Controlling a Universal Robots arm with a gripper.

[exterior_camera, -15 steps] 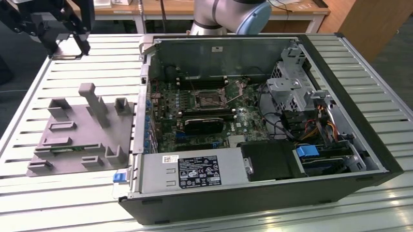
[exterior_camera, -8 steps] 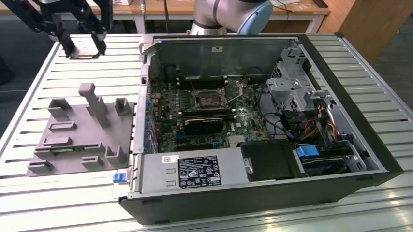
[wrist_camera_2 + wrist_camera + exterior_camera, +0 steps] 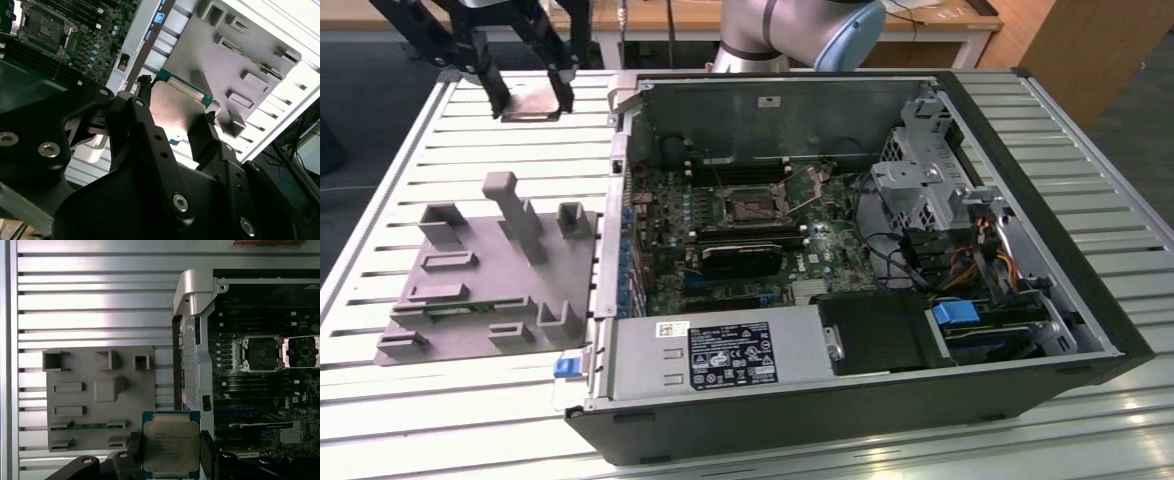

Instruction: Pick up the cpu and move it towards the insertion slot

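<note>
- While you look at the exterior view, find the black two-fingered gripper [image 3: 530, 100] at the upper left of the frame, raised above the slatted metal table [image 3: 467, 140], with the flat square silver-grey cpu [image 3: 531, 103] held between its fingertips.
- You can confirm the grasp in both wrist views: the fingers [image 3: 134, 452] are closed against opposite edges of the cpu [image 3: 171, 445], whose metal lid sits on a green-rimmed substrate; in the second wrist view the chip [image 3: 177, 107] shows its pale underside between the two black fingers [image 3: 200, 132].
- You see the grey plastic fixture block [image 3: 487, 275] with raised posts and pockets lying on the table at the left of the exterior view, well apart from the held chip.
- You find the open black computer case [image 3: 854, 250] filling the centre and right of the exterior view; the insertion slot [image 3: 750, 205], a square socket with shiny metal frame and dark centre, lies on its motherboard, well apart from the gripper.
- You also see the socket [image 3: 261, 353] at the right of the first wrist view.
</note>
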